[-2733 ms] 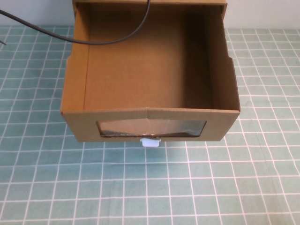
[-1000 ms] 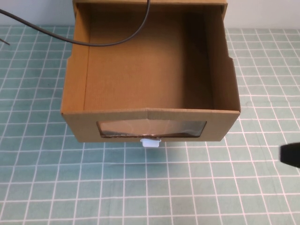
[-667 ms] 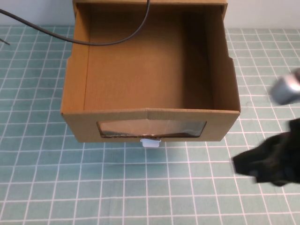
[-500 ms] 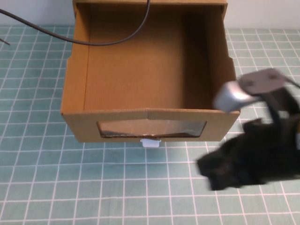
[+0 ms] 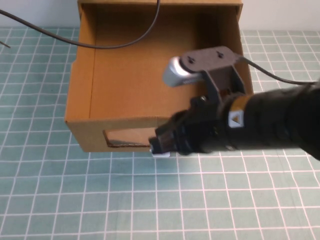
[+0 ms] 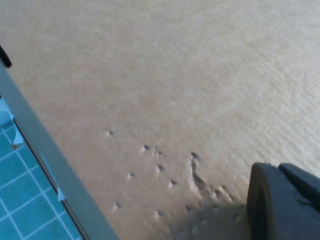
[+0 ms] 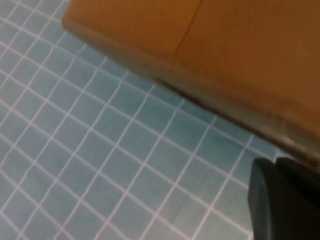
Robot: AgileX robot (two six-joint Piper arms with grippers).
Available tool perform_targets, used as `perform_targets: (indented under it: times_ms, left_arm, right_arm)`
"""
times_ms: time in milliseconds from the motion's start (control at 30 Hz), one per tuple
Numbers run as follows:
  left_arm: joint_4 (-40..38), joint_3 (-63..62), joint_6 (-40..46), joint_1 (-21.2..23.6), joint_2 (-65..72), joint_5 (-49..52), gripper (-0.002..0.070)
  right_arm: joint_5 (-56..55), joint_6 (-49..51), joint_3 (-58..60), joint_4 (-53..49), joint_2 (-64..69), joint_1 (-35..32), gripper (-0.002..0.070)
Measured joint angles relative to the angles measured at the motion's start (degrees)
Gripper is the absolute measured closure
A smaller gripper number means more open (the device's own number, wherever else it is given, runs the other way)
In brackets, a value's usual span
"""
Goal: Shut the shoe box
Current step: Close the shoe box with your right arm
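Working from your left, the left end effector (image 6: 282, 202) does not appear in the high view; its wrist camera shows two dark fingertips touching, close over dented cardboard, so you can tell it is together.

In the middle of the green gridded worktop (image 5: 40, 190) sits the shoe box (image 5: 80, 100), its drawer pulled well out toward you and empty. Judge it light and fairly stiff, though corrugated walls can buckle and the clear window (image 5: 127, 137) looks flimsy. Push on the cardboard front panel beside or below the window, near the white pull tab (image 5: 161, 155), squarely, so the drawer does not skew.

The right end effector (image 5: 159, 145) hangs at the drawer front, just at the tab; whether it is parted or closed you cannot tell.

No brand or lettering is readable, only a small warning triangle on the right arm (image 5: 233, 119).
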Motion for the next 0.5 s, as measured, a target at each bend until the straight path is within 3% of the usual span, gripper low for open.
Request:
perform_targets:
  times_ms: [500]
  left_arm:
    - [0.0, 0.0, 0.0, 0.0, 0.0, 0.1, 0.0680]
  right_arm:
    - [-3.3, 0.0, -7.3, 0.2, 7.0, -5.7, 0.0687]
